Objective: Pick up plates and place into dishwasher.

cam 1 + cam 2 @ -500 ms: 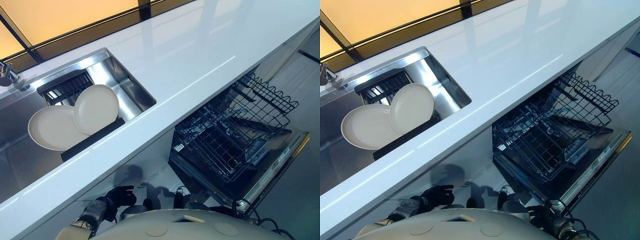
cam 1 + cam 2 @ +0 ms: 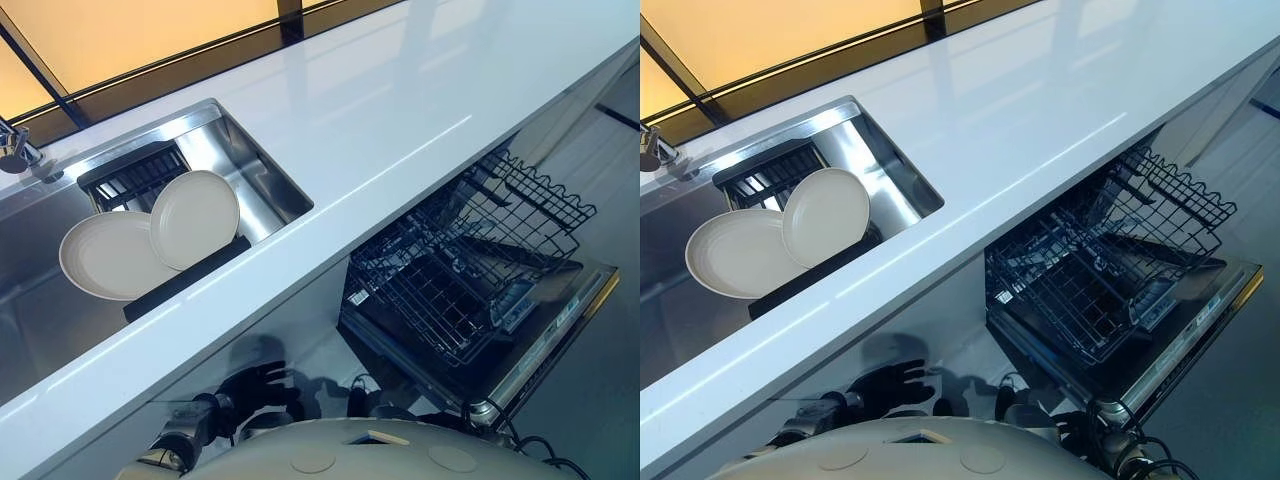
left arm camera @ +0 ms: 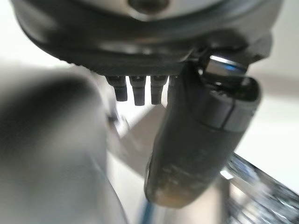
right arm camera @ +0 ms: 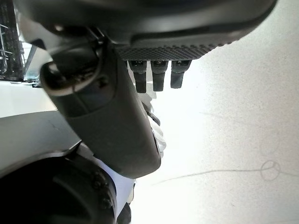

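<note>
Plates (image 2: 150, 235) are leaning in the white counter's (image 2: 400, 110) sink (image 2: 258, 182), dishwasher (image 2: 470, 295) gaping below, left hand (image 2: 255, 385) on the move and right hand (image 4: 196, 46) dangling slack, empty.

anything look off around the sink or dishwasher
Nothing stands out: a smaller plate overlaps a larger plate, leaning in the black rack in the sink; the dishwasher rack is pulled out over the open door.

Left hand (image 2: 255, 385) is finished in matte black; its forearm (image 2: 183, 438) is clad in silver-grey with dark bands. Right hand (image 4: 196, 23) is likewise dark, its palm is edged by a dotted grip pad (image 4: 187, 49), and its thumb (image 4: 114, 133) is cased in a smooth black shell.
</note>
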Robot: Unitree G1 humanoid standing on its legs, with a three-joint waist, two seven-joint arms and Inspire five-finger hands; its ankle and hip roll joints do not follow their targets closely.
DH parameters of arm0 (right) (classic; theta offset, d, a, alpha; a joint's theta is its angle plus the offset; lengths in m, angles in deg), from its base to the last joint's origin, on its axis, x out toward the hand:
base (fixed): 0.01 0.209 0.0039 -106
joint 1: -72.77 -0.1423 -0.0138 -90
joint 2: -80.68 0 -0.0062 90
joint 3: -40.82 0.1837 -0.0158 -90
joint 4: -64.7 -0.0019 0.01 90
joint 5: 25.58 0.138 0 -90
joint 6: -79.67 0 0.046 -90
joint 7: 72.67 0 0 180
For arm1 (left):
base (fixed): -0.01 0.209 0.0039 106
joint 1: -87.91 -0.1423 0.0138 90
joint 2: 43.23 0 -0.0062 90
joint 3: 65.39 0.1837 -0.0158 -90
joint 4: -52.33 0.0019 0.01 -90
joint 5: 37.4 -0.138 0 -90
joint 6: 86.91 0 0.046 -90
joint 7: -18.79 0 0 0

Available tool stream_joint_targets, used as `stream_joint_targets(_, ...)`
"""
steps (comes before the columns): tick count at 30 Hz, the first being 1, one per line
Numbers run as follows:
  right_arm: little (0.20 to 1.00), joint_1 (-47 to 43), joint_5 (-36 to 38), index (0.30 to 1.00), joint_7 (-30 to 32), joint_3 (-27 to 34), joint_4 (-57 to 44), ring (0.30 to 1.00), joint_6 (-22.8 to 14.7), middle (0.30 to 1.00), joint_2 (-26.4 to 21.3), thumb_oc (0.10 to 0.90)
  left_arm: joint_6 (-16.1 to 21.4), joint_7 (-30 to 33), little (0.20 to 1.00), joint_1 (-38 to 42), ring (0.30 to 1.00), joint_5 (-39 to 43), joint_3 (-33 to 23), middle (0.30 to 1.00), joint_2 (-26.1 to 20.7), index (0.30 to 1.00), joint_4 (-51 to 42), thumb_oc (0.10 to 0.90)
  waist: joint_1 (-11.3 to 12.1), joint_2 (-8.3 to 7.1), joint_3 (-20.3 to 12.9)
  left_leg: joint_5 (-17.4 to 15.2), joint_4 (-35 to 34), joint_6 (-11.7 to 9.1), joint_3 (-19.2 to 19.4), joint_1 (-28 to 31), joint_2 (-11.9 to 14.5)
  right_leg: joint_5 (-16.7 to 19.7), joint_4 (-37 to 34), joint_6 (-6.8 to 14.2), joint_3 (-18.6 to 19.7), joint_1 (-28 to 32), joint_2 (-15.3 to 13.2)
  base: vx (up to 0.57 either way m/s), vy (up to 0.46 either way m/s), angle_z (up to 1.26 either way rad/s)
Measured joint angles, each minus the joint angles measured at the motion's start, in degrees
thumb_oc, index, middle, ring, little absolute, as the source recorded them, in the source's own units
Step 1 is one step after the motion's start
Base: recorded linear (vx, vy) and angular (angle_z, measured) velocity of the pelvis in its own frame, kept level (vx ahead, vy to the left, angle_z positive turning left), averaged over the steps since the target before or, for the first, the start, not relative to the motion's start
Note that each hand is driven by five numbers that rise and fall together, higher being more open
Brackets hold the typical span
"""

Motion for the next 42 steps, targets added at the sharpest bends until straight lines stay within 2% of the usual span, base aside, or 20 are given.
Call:
stream_joint_targets(2,0.900,0.04,-0.72,0.900,-0.48,0.03,-1.69,0.900,0.36,0.900,-0.47,0.800,-5.79,-7.69,0.900,-0.10,0.900,2.77,-0.65,0.900,-0.04,0.900,-5.07,0.800,-0.04,0.45,0.95,0.00,-0.01,0.01,0.01,-0.04,-0.05,0.01,0.00,0.01,0.00,-0.06,-0.06,0.00,0.000,0.00)
stream_joint_targets(6,0.900,-0.10,-0.81,0.900,-1.12,0.02,-3.19,0.900,0.53,0.900,-0.98,0.800,-19.11,-17.13,0.900,-0.14,0.900,6.03,-0.75,0.900,0.07,0.900,-16.19,0.800,0.07,0.84,2.30,0.04,-0.02,-0.02,0.00,-0.44,0.00,0.19,0.01,-0.27,-0.02,-0.65,-0.02,-0.02,-0.003,0.00)
stream_joint_targets(8,0.900,-0.19,-0.80,0.900,-1.11,0.02,-3.84,0.900,0.52,0.900,-1.15,0.800,-20.55,-20.87,0.900,-0.22,0.900,6.41,-0.74,0.900,0.21,0.900,-21.23,0.800,0.14,0.99,3.16,0.05,-0.01,-0.02,-0.02,-0.45,0.00,0.21,0.01,-0.28,-0.08,-0.62,-0.02,-0.04,-0.013,0.01)
stream_joint_targets(13,0.900,-0.44,-0.72,0.900,-1.06,-0.21,-3.91,0.900,0.40,0.900,-1.18,0.800,-14.94,-29.33,0.900,-2.60,0.900,7.62,3.41,0.900,-1.29,0.900,-39.82,0.800,1.94,1.21,5.22,0.13,-0.08,-0.11,-0.63,-0.51,0.02,0.21,0.00,-0.29,-0.46,-0.63,0.00,-0.02,-0.006,0.04)
stream_joint_targets(15,0.900,-0.43,-0.73,0.900,-0.92,-1.06,-3.64,0.900,0.18,0.900,-1.16,0.800,-15.99,-32.23,0.900,-3.83,0.900,10.50,4.20,0.900,-1.53,0.900,-45.11,0.800,2.58,1.09,5.46,0.16,-0.11,-0.15,-0.77,-0.51,0.04,0.19,0.00,-0.29,-0.56,-0.62,0.01,0.03,-0.007,0.04)
stream_joint_targets(18,0.900,-0.81,-0.77,0.900,-0.32,-1.08,-2.05,0.900,-1.17,0.900,-0.87,0.800,-20.48,-34.97,0.900,-4.45,0.900,24.23,4.91,0.900,-2.22,0.900,-50.28,0.800,2.80,0.78,6.05,0.37,-0.16,-0.15,-1.32,-0.61,0.00,0.19,0.00,-0.29,-0.92,-0.55,-0.05,0.04,-0.034,0.07)
stream_joint_targets(19,0.900,-1.26,-0.82,0.900,0.14,-1.21,-1.95,0.900,-1.48,0.900,-0.62,0.800,-20.97,-33.31,0.900,-4.53,0.900,29.44,5.34,0.900,-2.77,0.900,-51.56,0.800,2.84,0.57,6.19,0.41,-0.16,-0.18,-1.39,-0.63,0.02,0.18,0.00,-0.29,-1.02,-0.53,-0.06,0.04,-0.031,0.07)
stream_joint_targets(21,0.900,-0.83,-0.84,0.900,1.09,-1.35,-1.45,0.900,-2.09,0.900,-0.41,0.800,-20.57,-25.47,0.900,-5.29,0.900,36.35,6.62,0.900,-3.37,0.900,-58.45,0.800,3.03,0.46,6.27,0.63,-0.16,-0.22,-1.90,-0.83,-0.02,0.19,0.00,-0.30,-1.55,-0.50,-0.14,0.03,-0.021,0.13)
stream_joint_targets(23,0.900,-0.90,-0.86,0.900,1.66,-2.36,-0.70,0.900,-2.23,0.900,-0.32,0.800,-17.91,-17.76,0.900,-5.49,0.900,43.10,7.21,0.900,-3.30,0.900,-66.44,0.800,3.31,0.72,6.35,0.97,-0.16,-0.36,-2.71,-0.76,0.01,0.18,0.00,-0.29,-2.21,-0.04,-0.14,0.03,-0.009,0.19)
stream_joint_targets(24,0.900,-0.96,-0.86,0.900,1.83,-2.86,-0.29,0.900,-2.30,0.900,-0.32,0.800,-14.85,-14.98,0.900,-5.15,0.900,46.39,7.02,0.900,-3.26,0.900,-69.24,0.800,3.42,0.92,6.29,1.11,-0.17,-0.49,-2.96,-0.47,0.10,0.06,0.00,-0.18,-2.41,0.33,-0.08,0.04,-0.006,0.14)
stream_joint_targets(26,0.900,-0.83,-0.85,0.900,2.78,-3.28,-0.22,0.900,-2.74,0.900,-0.45,0.800,-5.77,-8.72,0.900,-2.87,0.900,48.29,4.88,0.900,-3.99,0.900,-73.04,0.800,3.65,1.59,5.89,1.30,-0.21,-0.74,-3.80,-0.57,0.18,-0.07,-0.01,-0.06,-3.17,0.53,-0.02,0.04,0.002,0.16)
stream_joint_targets(27,0.900,-0.63,-0.84,0.900,3.00,-3.27,-0.18,0.900,-2.87,0.900,-0.52,0.800,-3.47,-7.08,0.900,-1.35,0.900,48.26,3.57,0.900,-4.36,0.900,-73.19,0.800,3.62,1.86,5.73,1.37,-0.20,-0.75,-4.23,-0.76,0.16,-0.06,-0.01,-0.05,-3.47,0.55,-0.04,0.05,0.016,0.26)
stream_joint_targets(28,0.900,-0.36,-0.80,0.900,3.66,-3.27,-0.05,0.900,-3.02,0.900,-0.69,0.800,2.92,-2.02,0.900,2.36,0.900,47.34,-1.39,0.900,-4.87,0.900,-73.19,0.800,3.49,2.50,5.29,1.47,-0.16,-1.01,-4.85,-1.08,0.14,-0.05,-0.02,-0.04,-3.54,0.55,-0.01,0.04,0.016,0.19)
stream_joint_targets(29,0.900,-0.27,-0.80,0.900,3.90,-3.28,-0.01,0.900,-3.03,0.900,-0.75,0.800,5.27,-0.09,0.900,3.46,0.900,46.62,-3.50,0.900,-4.90,0.900,-73.19,0.800,3.48,2.74,5.13,1.50,-0.13,-1.04,-5.03,-1.13,0.13,-0.05,-0.03,-0.03,-3.55,0.55,-0.01,0.06,0.029,0.14)
stream_joint_targets(30,0.900,0.17,-0.74,0.900,4.29,-3.29,0.01,0.900,-3.07,0.900,-0.89,0.800,10.90,4.70,0.900,5.69,0.900,44.16,-7.89,0.900,-4.97,0.900,-73.18,0.800,3.49,3.17,4.65,1.59,-0.09,-1.09,-5.54,-1.19,0.06,-0.04,-0.02,-0.03,-3.62,0.54,0.02,0.05,0.032,0.04)
stream_joint_targets(31,0.900,0.48,-0.69,0.900,4.61,-3.37,0.08,0.900,-3.08,0.900,-0.92,0.800,14.36,7.97,0.900,6.92,0.900,41.98,-11.03,0.900,-4.95,0.900,-73.25,0.800,3.53,3.42,4.24,1.84,-0.09,-0.76,-5.62,-1.21,0.04,-0.05,-0.13,-0.04,-3.64,0.55,0.01,0.06,0.049,0.04)
stream_joint_targets(33,0.900,0.58,-0.70,0.900,5.07,-3.93,0.43,0.900,-3.07,0.900,-1.03,0.800,18.07,14.67,0.900,8.82,0.900,35.95,-15.24,0.900,-5.28,0.900,-73.26,0.800,3.85,3.69,3.71,1.93,-0.09,-0.71,-5.68,-1.05,-0.06,-0.04,-0.01,-0.06,-3.58,0.54,-0.04,0.05,0.061,0.02)
stream_joint_targets(35,0.900,0.66,-0.70,0.900,5.20,-4.98,0.53,0.900,-3.02,0.900,-1.01,0.800,18.72,19.73,0.900,10.07,0.900,30.42,-16.24,0.900,-6.15,0.900,-73.26,0.800,4.28,3.64,3.46,1.97,-0.23,-0.64,-5.69,-0.92,-0.15,0.18,0.00,-0.34,-3.47,0.55,-0.08,0.05,0.070,0.03)
stream_joint_targets(38,0.900,0.44,-0.70,0.900,5.20,-5.61,0.62,0.900,-2.84,0.900,-0.97,0.800,17.55,28.18,0.900,11.46,0.900,18.33,-15.50,0.900,-11.41,0.900,-72.27,0.800,4.15,3.53,3.34,2.00,-0.52,-0.55,-5.76,-0.61,-0.30,0.18,0.00,-0.35,-1.98,0.74,-0.12,0.05,0.068,0.02)
stream_joint_targets(42,0.900,0.09,-0.73,0.900,5.03,-5.62,0.62,0.900,-1.99,0.900,-0.97,0.800,13.32,32.59,0.900,14.88,0.900,8.40,-14.59,0.900,-17.23,0.900,-66.97,0.800,3.39,3.57,2.88,1.82,-0.75,-0.30,-5.35,0.36,-0.38,0.15,-0.03,-0.30,-0.15,1.44,-0.08,0.05,0.061,-0.06)
